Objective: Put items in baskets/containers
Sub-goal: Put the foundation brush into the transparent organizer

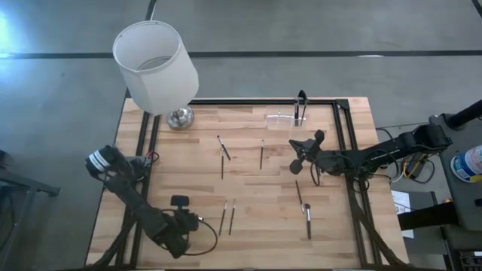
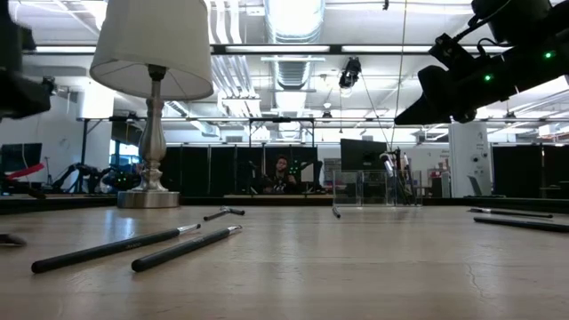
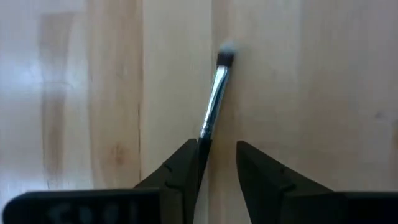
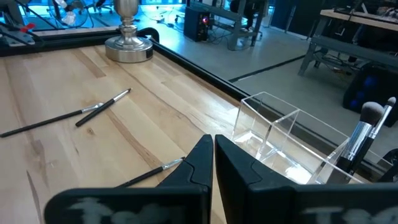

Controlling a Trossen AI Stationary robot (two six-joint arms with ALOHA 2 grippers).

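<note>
I see the clear holder at the far edge of the table, right of centre, just inside the black frame. In the right wrist view it shows as a low see-through box with an inner divider. At its right end a few brushes stand upright; one has a silver ferrule and a dark fluffy head. How many stand there, and in which compartment, I cannot tell.

The other brushes lie loose on the wood. They are thin dark sticks with small lighter tips. Two crossed ones and a single one lie mid-table, a pair lies side by side near the front just right of my left arm, and two more lie front right, one with a silver end.

My left gripper hangs over the table at the front left. Its fingers are spread a little, with a brush handle running between them, close to one finger. That brush has a silver ferrule and a short dark bristle tip and lies flat on the wood.

My right gripper is in the air near the holder on the table's right half, its fingers pressed together on nothing. The white lamp stands at the far left corner.
</note>
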